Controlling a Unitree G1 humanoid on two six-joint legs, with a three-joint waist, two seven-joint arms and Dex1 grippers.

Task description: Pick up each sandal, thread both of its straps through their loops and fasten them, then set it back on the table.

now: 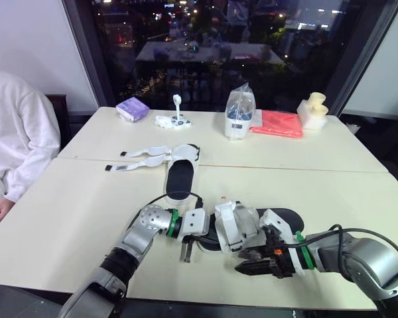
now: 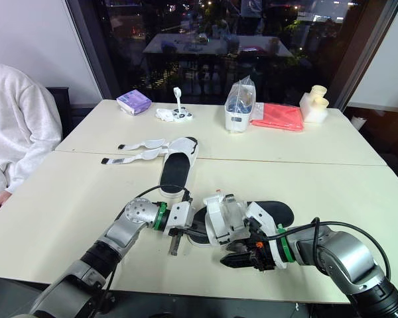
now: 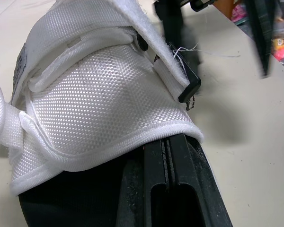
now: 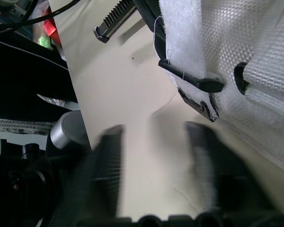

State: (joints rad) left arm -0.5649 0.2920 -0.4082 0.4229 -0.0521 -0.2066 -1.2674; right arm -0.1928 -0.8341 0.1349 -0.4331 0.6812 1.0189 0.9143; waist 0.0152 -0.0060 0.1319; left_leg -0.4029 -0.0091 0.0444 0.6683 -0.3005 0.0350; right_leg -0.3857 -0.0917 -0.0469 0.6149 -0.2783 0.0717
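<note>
Evidently mid-fastening: near sandal (image 1: 235, 225) lies between both grippers, left gripper (image 1: 186, 257) closed against its white upper (image 3: 99, 104), right gripper (image 4: 154, 132) spread open before the black loop (image 4: 194, 82); next, probably, pinch the strap (image 4: 180, 42)

The person in a white sweatshirt (image 1: 16, 126) is cut off by the left edge of the head views. The near sandal's black sole (image 1: 288, 217) lies mostly hidden under its white woven straps (image 1: 235, 225) and the arms. In its wrist view the right gripper (image 4: 154, 132) is smeared by blur, jaws standing apart. The small white objects (image 1: 172, 120) on the far cream surface (image 1: 285, 149) are too small to identify.
</note>
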